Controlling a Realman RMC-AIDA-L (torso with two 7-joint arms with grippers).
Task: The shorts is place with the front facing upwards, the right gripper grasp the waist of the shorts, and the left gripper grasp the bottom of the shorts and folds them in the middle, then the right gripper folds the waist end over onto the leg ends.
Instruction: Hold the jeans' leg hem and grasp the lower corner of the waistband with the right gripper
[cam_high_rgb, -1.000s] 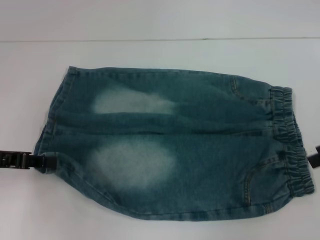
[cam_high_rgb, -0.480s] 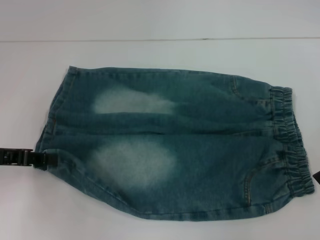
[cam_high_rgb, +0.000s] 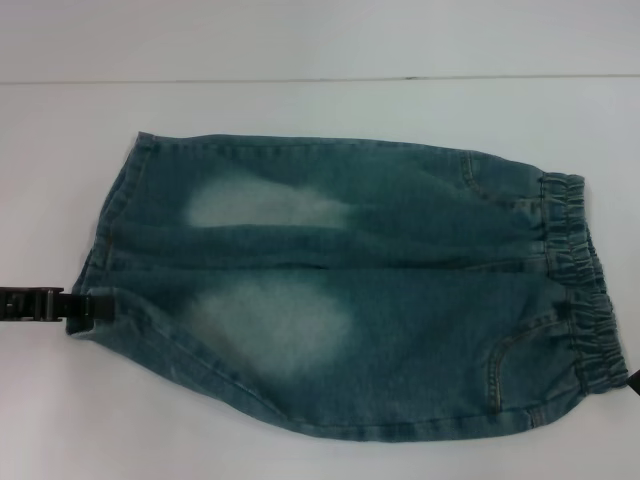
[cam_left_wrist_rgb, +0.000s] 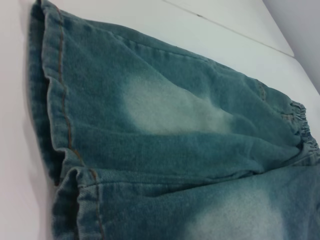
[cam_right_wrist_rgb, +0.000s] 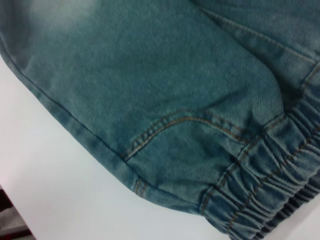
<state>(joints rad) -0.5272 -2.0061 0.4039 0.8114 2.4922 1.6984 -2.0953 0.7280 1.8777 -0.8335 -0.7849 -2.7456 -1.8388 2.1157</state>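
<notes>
The blue-green denim shorts (cam_high_rgb: 380, 290) lie flat, front up, with two pale patches showing. The gathered waist (cam_high_rgb: 575, 280) is at the right and the leg ends (cam_high_rgb: 110, 230) at the left. My left gripper (cam_high_rgb: 88, 308) reaches in from the left edge and is shut on the hem of the near leg, where the denim bunches around its tips. Only a dark sliver of my right gripper (cam_high_rgb: 634, 383) shows at the right edge, beside the near end of the waist. The left wrist view shows the stitched hems (cam_left_wrist_rgb: 55, 100). The right wrist view shows the elastic band (cam_right_wrist_rgb: 270, 190).
The shorts rest on a white table (cam_high_rgb: 300, 100) whose far edge runs as a thin line across the back. A bare strip of table lies in front of the shorts and to their left.
My left gripper has shifted slightly away from me with the near leg hem, drawing that corner along. The right gripper has slid along the right edge toward me, from mid-waist to its near end.
</notes>
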